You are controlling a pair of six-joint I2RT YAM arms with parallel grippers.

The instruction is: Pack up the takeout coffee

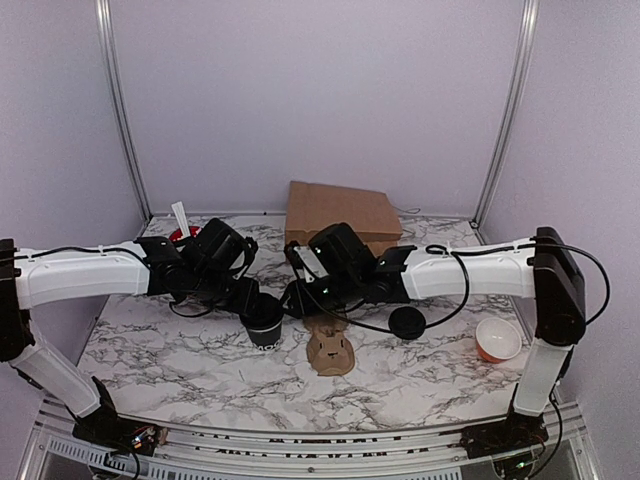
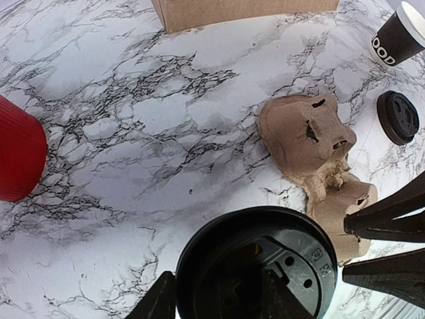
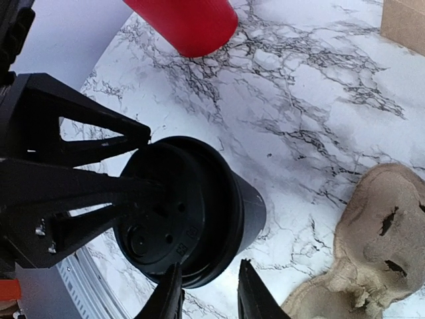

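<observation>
The takeout coffee (image 1: 266, 326), a black cup with a black lid, stands just left of the brown pulp cup carrier (image 1: 330, 351). My left gripper (image 2: 219, 294) is part open at the takeout coffee's (image 2: 265, 259) lid rim, with one finger outside the rim and the other across the lid top. My right gripper (image 3: 209, 290) is open beside the takeout coffee (image 3: 199, 206); its left finger is close to the lid edge, and that edge and some table show between the fingers. In the left wrist view the right gripper's fingers (image 2: 385, 222) sit apart, over the carrier (image 2: 312, 143).
A loose black lid (image 2: 398, 117) and an open black cup with a white rim (image 2: 397, 36) lie right of the carrier. A red cup (image 3: 182, 23) stands at the back left. A cardboard box (image 1: 340, 214) stands at the back.
</observation>
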